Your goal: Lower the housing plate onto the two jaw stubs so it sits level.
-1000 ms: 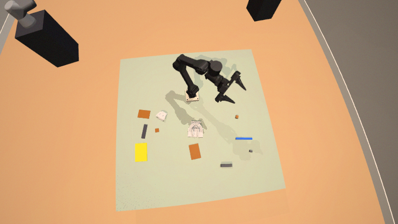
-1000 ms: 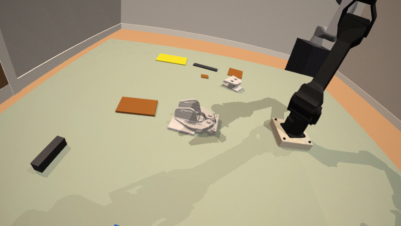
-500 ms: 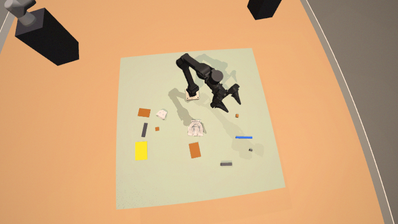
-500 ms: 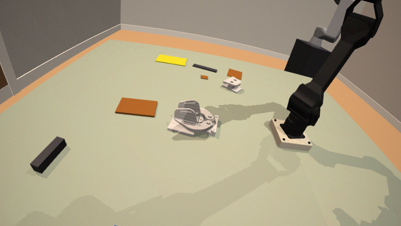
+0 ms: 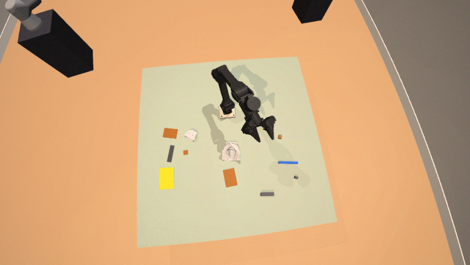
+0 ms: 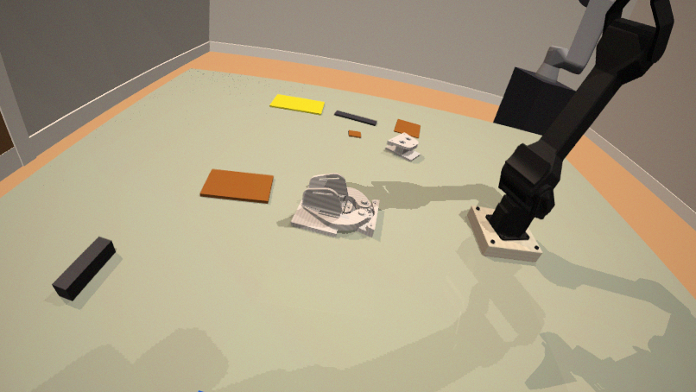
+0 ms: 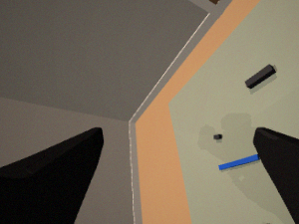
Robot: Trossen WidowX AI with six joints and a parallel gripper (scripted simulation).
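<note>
The white housing plate (image 5: 190,135) (image 6: 403,142) lies on the mat, well apart from the base, left of it in the top view. In the exterior view its flat top with holes stands over a lower foot. The white base (image 5: 224,158) (image 6: 306,222) is near the mat's middle. Two upright jaws (image 6: 323,201) sit side by side on it, with round stubs at their rear ends and nothing covering them. My gripper (image 5: 266,140) (image 7: 178,135) is open and empty, raised to the right of the base in the top view. It is out of view in the exterior view.
An orange plate (image 5: 230,177) (image 6: 237,186) lies in front of the base. Another orange plate (image 5: 169,133) (image 6: 407,128), a dark bar (image 5: 170,153) and a yellow plate (image 5: 166,178) are left. A blue bar (image 5: 288,162) (image 7: 239,162) and a dark block (image 5: 266,194) (image 6: 84,268) are right.
</note>
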